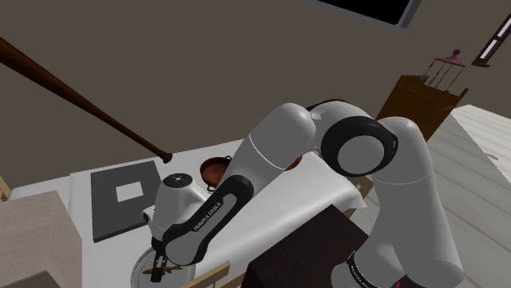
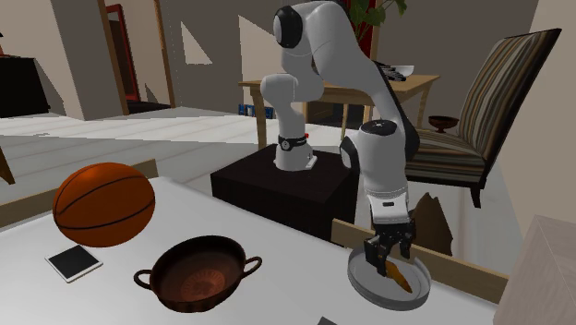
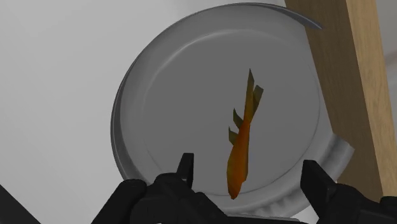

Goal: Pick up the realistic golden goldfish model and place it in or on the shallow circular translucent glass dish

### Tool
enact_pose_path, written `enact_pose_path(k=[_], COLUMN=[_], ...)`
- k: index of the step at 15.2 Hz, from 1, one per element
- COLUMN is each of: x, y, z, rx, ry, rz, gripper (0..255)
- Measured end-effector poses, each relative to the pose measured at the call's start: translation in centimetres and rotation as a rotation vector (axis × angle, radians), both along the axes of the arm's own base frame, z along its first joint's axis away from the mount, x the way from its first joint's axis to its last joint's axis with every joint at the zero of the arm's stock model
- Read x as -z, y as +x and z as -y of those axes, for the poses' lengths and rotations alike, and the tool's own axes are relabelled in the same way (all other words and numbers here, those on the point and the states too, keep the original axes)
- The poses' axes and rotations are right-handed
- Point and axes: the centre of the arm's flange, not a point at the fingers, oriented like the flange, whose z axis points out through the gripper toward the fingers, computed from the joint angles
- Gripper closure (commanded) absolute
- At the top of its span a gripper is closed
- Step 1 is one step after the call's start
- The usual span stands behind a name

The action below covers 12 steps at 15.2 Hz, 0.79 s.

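Goldfish (image 3: 242, 143) inside dish (image 3: 121, 127) rim, gripper (image 2: 389, 258) spread above.

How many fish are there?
1. The orange fish is in the grey dish, between the open fingers, untouched. None seems hidden.

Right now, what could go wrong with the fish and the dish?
The open gripper straddles the fish, so lifting crookedly might flick it out of the dish. The dish sits close to the table's wooden edge, so a bump could nudge it off.
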Motion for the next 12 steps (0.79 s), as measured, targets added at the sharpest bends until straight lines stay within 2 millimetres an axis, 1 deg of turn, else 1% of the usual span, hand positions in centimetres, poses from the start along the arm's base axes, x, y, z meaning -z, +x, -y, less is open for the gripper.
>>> enact_pose_path(k=[3,5,7,8,12], x=[0.0,-1.6,-3.8,-4.3,-4.8], y=[0.0,0.2,0.4,0.5,0.3], z=[0.0,0.4,0.9,1.0,1.0], rx=[0.0,0.0,0.0,0.0,0.0], ry=[0.0,0.0,0.0,0.001,0.0], rz=[0.0,0.0,0.0,0.001,0.0], gripper=[0,0,0,0,0])
